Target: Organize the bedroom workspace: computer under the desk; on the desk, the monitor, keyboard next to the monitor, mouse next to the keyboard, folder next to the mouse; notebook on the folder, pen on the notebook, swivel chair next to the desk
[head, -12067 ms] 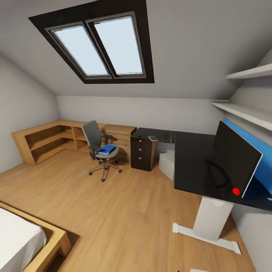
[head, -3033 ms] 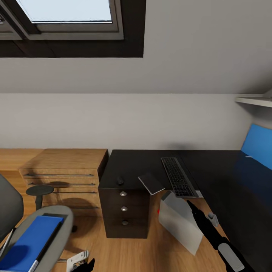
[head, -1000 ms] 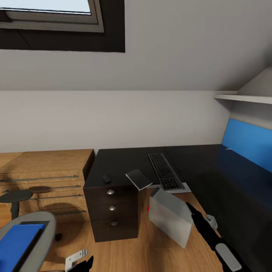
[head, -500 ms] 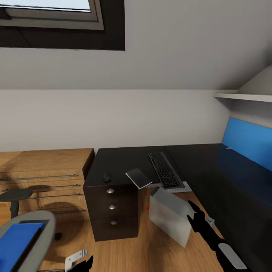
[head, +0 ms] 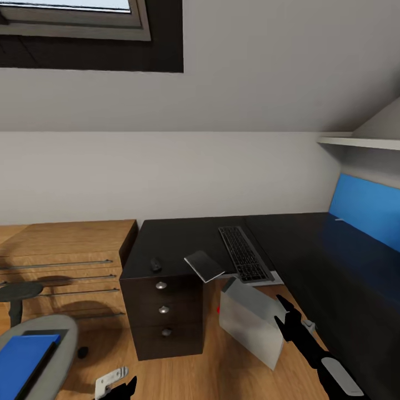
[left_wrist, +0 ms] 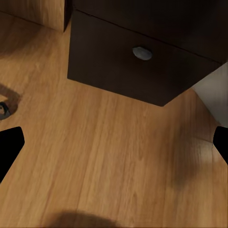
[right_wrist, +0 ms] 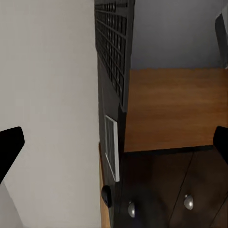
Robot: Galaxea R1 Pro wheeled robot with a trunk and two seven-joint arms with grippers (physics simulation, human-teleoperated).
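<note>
My right gripper (head: 284, 315), fingers spread, is in the air short of the keyboard on the desk, so the step looks like reaching for it, which calls for moving on to it and grasping it.

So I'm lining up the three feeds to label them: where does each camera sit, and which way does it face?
Head view: on the robot's head, facing the desk; right gripper short of the keyboard.
Left wrist view: on the left arm, facing floor and drawer unit; dark fingertips.
Right wrist view: on the right arm, facing the computer, keyboard.
Shared: keyboard, drawer unit.
</note>
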